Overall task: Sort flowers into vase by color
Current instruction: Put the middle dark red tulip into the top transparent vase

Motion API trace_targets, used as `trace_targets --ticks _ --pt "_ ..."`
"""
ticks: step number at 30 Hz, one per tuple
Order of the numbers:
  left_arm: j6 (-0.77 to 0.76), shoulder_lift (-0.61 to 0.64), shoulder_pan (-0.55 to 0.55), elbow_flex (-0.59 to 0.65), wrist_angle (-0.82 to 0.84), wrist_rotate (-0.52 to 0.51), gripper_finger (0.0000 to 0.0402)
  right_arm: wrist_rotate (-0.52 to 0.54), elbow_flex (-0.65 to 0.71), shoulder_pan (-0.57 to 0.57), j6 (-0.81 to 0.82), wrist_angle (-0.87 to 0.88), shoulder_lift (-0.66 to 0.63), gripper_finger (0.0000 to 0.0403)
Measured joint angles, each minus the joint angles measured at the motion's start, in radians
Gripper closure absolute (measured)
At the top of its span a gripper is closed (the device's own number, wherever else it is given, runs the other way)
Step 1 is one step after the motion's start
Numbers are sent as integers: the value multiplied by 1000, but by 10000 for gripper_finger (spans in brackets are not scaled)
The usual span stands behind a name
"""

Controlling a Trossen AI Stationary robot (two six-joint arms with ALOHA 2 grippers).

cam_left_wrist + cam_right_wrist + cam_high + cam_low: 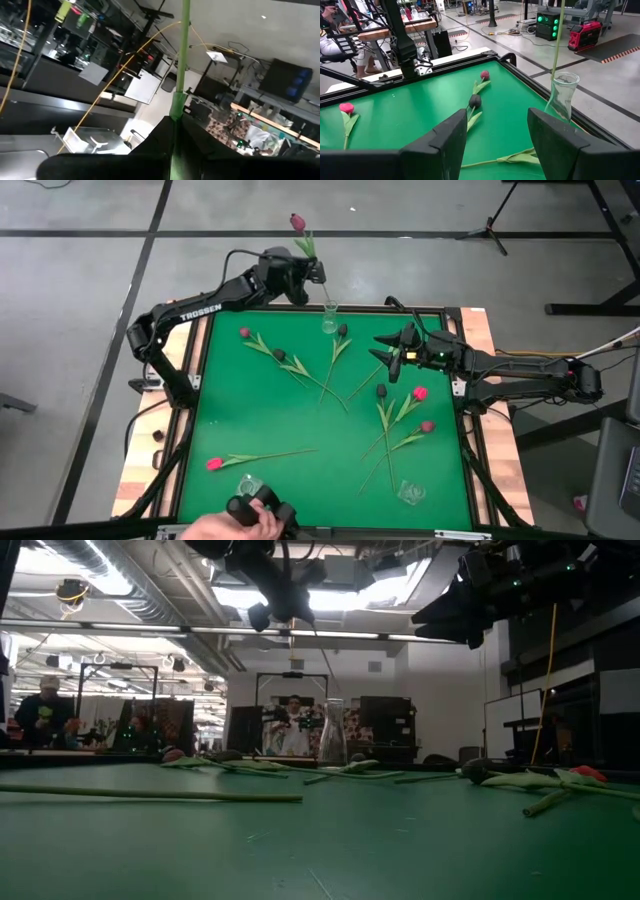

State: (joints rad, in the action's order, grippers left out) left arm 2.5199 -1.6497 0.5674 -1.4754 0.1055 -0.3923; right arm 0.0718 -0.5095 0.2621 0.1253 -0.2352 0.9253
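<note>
Green worktop (300,480) fills the middle of the high view, tulips scattered across it. Left arm (190,310) runs along the upper left, white lettering "TROSSEN" readable on its link. Right arm (520,370) reaches in from the right edge. Its right pincer (390,352) hangs over the worktop's upper right, jaws spread wide, nothing between them. Left pincer (312,275) sits at top centre, closed tight on a held tulip (298,223): stem upright, mauve head up, lower stem going down to the rim of the clear vase (329,318) at the worktop's top edge. In the right wrist view that stem ends at the left edge of the vase mouth. A second clear vase (411,492) stands lower right. Loose tulips lie flat: a pink one (214,464) lower left, long axis left to right, head to the left; a dark one (381,391) right of centre, head toward the top of the frame; a red one (420,393) just beside it. A person's hand (225,527) shows at bottom centre.
</note>
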Motion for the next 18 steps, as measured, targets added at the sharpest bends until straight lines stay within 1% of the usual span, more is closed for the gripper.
trace_targets --ticks 3,10,15,18 --pt "2 0 26 0 -5 5 388 0 0 0 0 0 0 194" --pt "4 0 82 0 -40 68 388 0 0 0 0 0 0 194" --pt "4 -4 88 0 -41 110 388 0 0 0 0 0 0 194" --pt "4 -22 82 0 -42 115 388 0 0 0 -1 0 0 194"
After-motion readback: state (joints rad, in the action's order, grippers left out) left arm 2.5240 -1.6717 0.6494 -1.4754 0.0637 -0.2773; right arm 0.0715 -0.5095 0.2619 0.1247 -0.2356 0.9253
